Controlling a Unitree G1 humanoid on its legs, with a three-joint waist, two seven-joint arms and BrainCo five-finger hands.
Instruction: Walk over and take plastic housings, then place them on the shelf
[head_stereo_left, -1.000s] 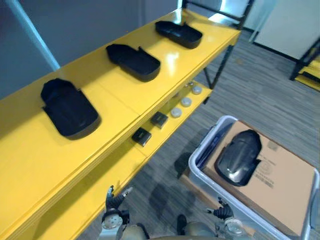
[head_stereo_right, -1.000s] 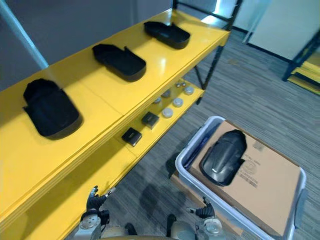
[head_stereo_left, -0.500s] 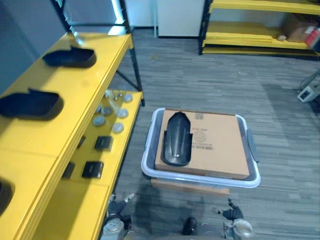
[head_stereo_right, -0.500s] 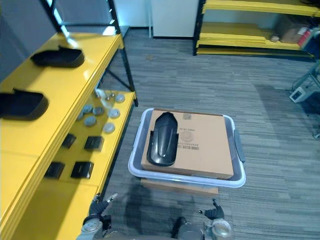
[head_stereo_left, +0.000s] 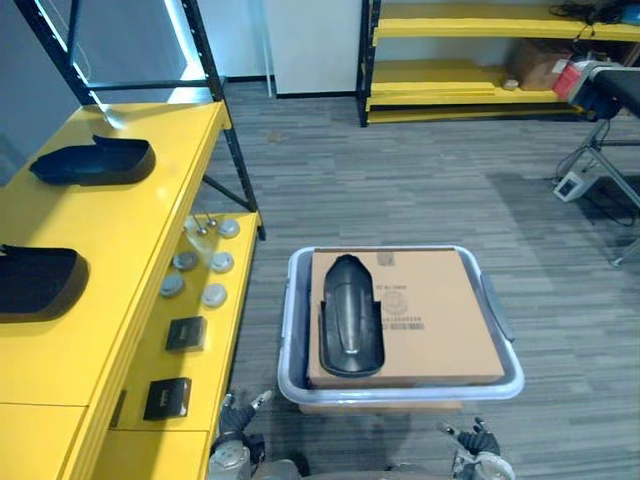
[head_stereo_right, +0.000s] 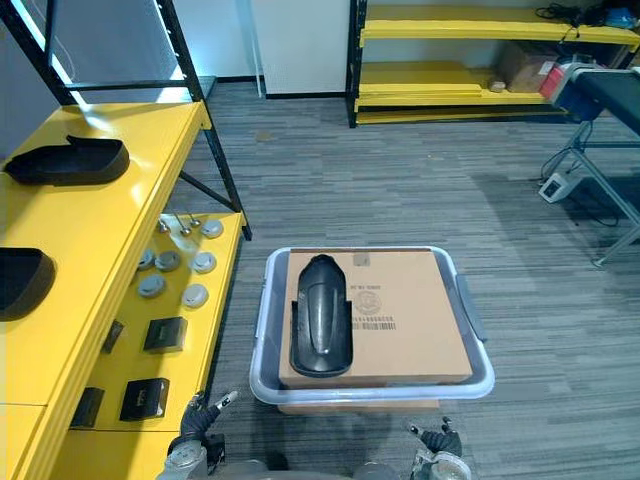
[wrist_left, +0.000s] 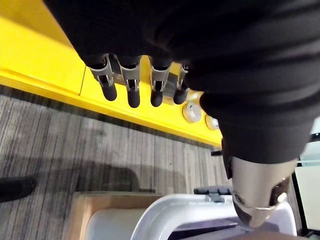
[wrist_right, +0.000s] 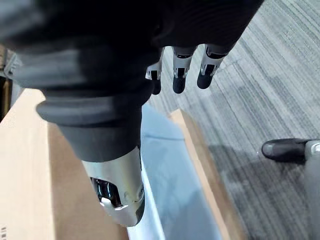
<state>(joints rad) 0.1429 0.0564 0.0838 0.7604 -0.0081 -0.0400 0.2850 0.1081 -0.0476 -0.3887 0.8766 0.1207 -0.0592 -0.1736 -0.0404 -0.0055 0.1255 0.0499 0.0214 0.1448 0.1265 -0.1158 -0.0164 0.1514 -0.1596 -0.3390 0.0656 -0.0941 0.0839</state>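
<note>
A black plastic housing (head_stereo_left: 350, 318) lies lengthwise on a flat cardboard box (head_stereo_left: 430, 310) inside a pale tote (head_stereo_left: 291, 330) on the floor, straight ahead. Two more black housings (head_stereo_left: 95, 162) (head_stereo_left: 35, 282) rest on the top of the yellow shelf (head_stereo_left: 150, 230) at the left. My left hand (head_stereo_left: 238, 415) hangs low beside the shelf's lower level, and its fingers (wrist_left: 131, 90) are straight with nothing in them. Low at the near right of the tote is my right hand (head_stereo_left: 472, 440), whose fingers (wrist_right: 179, 75) are also straight and empty.
Small black boxes (head_stereo_left: 185, 332) and round silver discs (head_stereo_left: 213, 293) sit on the shelf's lower level. Black uprights (head_stereo_left: 225, 140) stand at the shelf's far end. Yellow racks (head_stereo_left: 480, 60) line the back wall, and a metal stand (head_stereo_left: 600, 150) is at the far right.
The camera has swung right and the whole picture has shifted: the tote is now centred and the shelf sits at the left edge. Both hands stay low and empty.
</note>
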